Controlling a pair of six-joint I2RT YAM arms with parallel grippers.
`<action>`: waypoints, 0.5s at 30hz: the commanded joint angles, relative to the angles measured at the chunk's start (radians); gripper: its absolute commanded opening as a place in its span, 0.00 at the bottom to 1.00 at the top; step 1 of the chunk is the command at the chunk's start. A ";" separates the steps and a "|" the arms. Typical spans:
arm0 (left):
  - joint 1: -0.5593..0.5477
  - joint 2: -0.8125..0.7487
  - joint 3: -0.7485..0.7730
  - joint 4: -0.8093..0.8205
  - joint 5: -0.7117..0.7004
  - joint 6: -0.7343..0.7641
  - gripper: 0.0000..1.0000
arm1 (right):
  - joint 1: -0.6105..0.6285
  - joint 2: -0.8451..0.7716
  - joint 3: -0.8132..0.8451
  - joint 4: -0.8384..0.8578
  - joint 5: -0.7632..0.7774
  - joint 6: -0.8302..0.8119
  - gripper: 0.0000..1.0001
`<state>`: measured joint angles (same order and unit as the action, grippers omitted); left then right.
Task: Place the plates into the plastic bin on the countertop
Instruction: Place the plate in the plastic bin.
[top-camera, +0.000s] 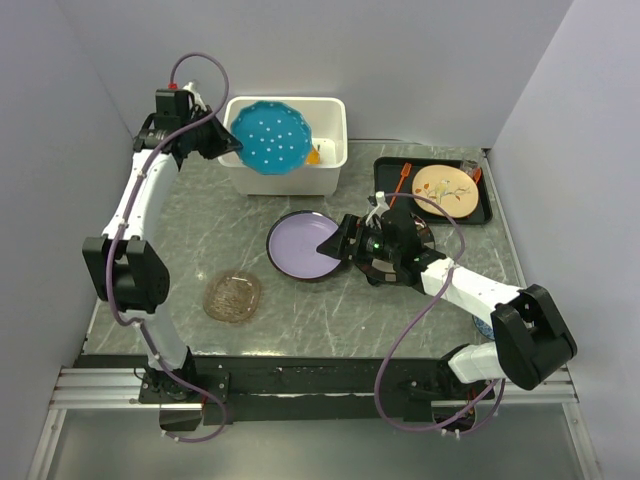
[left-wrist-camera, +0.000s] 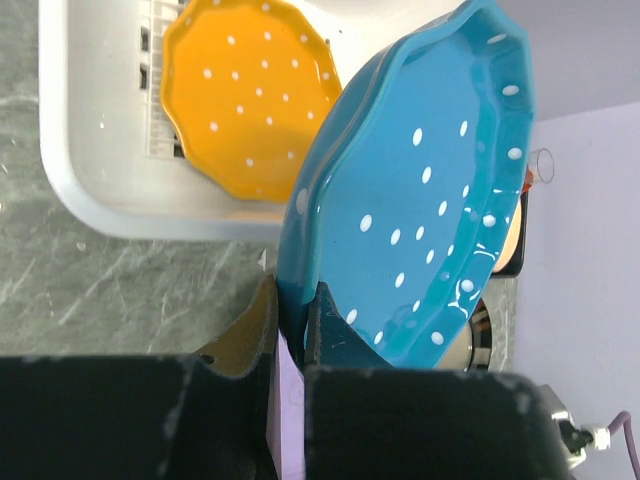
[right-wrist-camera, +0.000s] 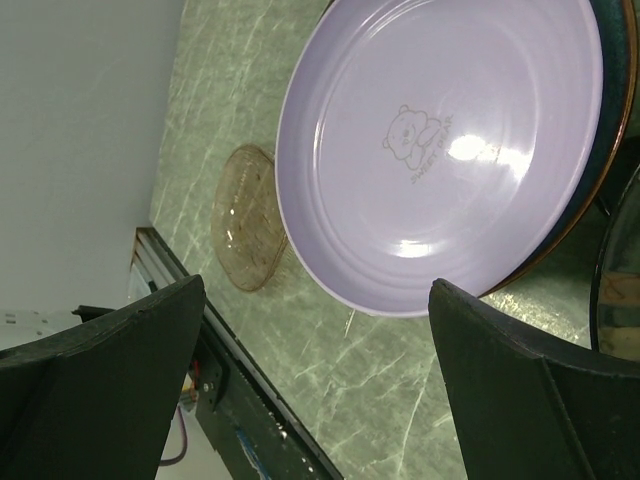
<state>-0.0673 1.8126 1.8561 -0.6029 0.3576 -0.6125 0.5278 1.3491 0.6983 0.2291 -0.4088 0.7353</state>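
The teal plate (top-camera: 271, 137) hangs tilted over the bin (top-camera: 290, 183), its rim pinched tight by the left gripper (top-camera: 224, 143). An orange plate (left-wrist-camera: 245, 95) lies inside already. The lavender plate (top-camera: 303, 247) and glass plate (top-camera: 233, 296) wait outside; the right gripper (top-camera: 342, 240) gapes wide, empty.

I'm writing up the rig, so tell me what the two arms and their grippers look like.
The left arm and the right arm have white links and bulky black joint housings, each trailed by a looping mauve cable. The left gripper and right gripper are black with tapered fingers. A small green light glows on the right wrist.
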 joint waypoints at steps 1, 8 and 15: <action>0.004 0.008 0.161 0.103 0.057 -0.035 0.01 | 0.001 -0.039 0.003 0.015 0.011 -0.011 1.00; 0.008 0.039 0.187 0.140 0.017 -0.067 0.01 | 0.001 -0.031 0.004 0.004 0.016 -0.004 1.00; 0.008 0.111 0.250 0.143 -0.068 -0.098 0.01 | 0.001 -0.031 -0.002 -0.004 0.042 0.018 1.00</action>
<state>-0.0647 1.9224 1.9926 -0.6109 0.3092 -0.6399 0.5278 1.3483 0.6983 0.2165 -0.3996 0.7387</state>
